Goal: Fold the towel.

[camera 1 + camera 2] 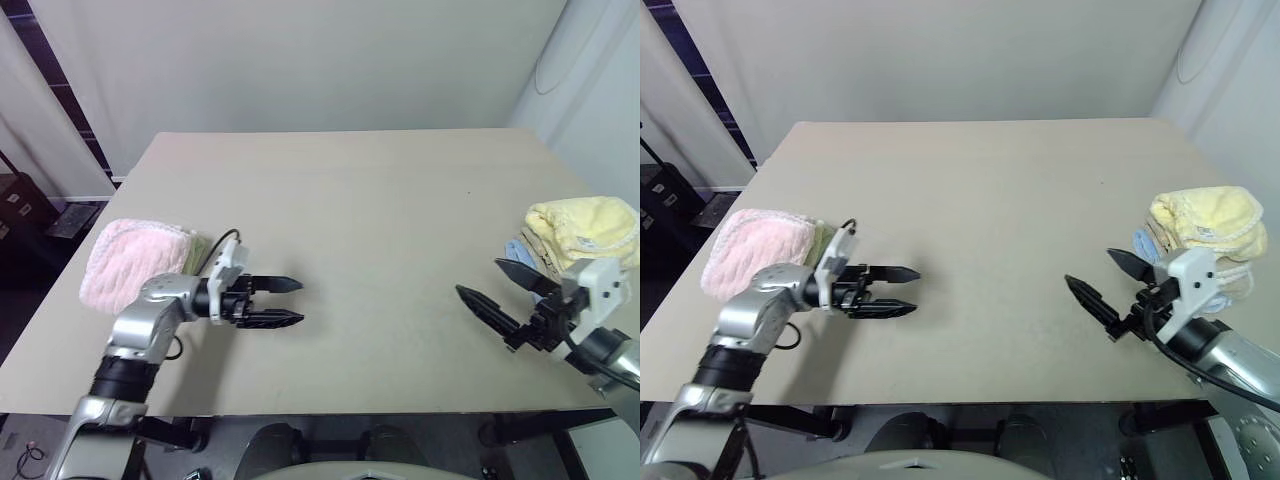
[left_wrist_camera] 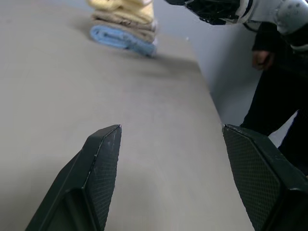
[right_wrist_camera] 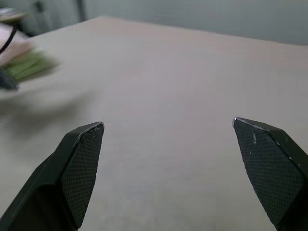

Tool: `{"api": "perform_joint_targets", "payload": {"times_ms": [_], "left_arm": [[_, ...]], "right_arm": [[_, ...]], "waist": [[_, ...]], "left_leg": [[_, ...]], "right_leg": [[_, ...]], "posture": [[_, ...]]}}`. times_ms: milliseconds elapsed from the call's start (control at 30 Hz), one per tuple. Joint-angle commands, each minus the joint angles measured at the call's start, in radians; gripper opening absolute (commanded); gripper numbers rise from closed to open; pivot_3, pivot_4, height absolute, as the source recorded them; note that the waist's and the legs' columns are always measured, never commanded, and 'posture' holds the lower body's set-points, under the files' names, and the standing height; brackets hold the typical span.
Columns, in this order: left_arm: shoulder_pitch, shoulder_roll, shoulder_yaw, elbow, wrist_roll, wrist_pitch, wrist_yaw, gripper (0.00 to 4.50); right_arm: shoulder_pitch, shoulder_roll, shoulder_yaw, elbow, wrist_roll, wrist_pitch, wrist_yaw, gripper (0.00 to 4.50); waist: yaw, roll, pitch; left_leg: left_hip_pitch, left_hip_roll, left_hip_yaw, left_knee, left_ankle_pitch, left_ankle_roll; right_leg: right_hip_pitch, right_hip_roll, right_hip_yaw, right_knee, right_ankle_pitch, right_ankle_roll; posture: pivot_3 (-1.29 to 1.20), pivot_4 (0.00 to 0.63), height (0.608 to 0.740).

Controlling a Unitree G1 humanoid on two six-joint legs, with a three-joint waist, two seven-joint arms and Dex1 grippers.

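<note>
Looking down, we see a big, flat, tan tabletop [image 1: 360,240] with plain white walls [image 1: 300,60] behind it. Our left gripper [image 1: 285,302] hangs over the near left side, fingers apart, holding nothing. Our right gripper [image 1: 492,283] hangs over the near right side, spread very wide, also holding nothing. The soft pale yellow towel [image 1: 585,228] sits bunched on top of a small pile at the right edge, with a rolled light blue cloth [image 2: 122,39] under it. A fluffy pink towel [image 1: 130,262] lies folded at the left edge. A person in dark clothes [image 2: 279,96] stands beside the tabletop.
</note>
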Motion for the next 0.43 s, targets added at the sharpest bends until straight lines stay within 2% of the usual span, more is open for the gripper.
{"api": "perform_joint_targets", "payload": {"times_ms": [33,200,433], "left_arm": [[0.035,0.040,0.049,-0.075,-0.031,-0.002,0.012,3.52],[0.159,0.042,0.092,-0.073,0.029,-0.155,0.070,3.52],[0.230,0.061,0.102,-0.101,-0.005,-0.101,0.121,3.52]], "right_arm": [[-0.063,-0.006,0.034,0.036,0.003,-0.021,0.090,4.49],[-0.172,-0.044,0.158,0.134,-0.100,-0.051,0.229,4.49],[-0.246,-0.032,0.208,0.187,-0.134,-0.048,0.294,4.49]], "waist": [[0.008,-0.001,0.000],[0.012,-0.001,0.001],[0.013,-0.001,0.001]], "left_leg": [[0.000,0.000,0.000,0.000,0.000,-0.001],[0.000,0.000,0.000,-0.001,-0.001,-0.001],[0.000,0.000,0.000,-0.003,-0.001,-0.001]], "right_leg": [[0.000,0.000,0.000,0.000,0.000,0.000],[0.000,-0.002,0.000,-0.001,0.000,0.000],[-0.001,-0.002,-0.001,-0.001,0.000,-0.001]], "posture": [[0.00,0.000,0.740],[0.00,0.000,0.740],[0.00,0.000,0.740]]}}
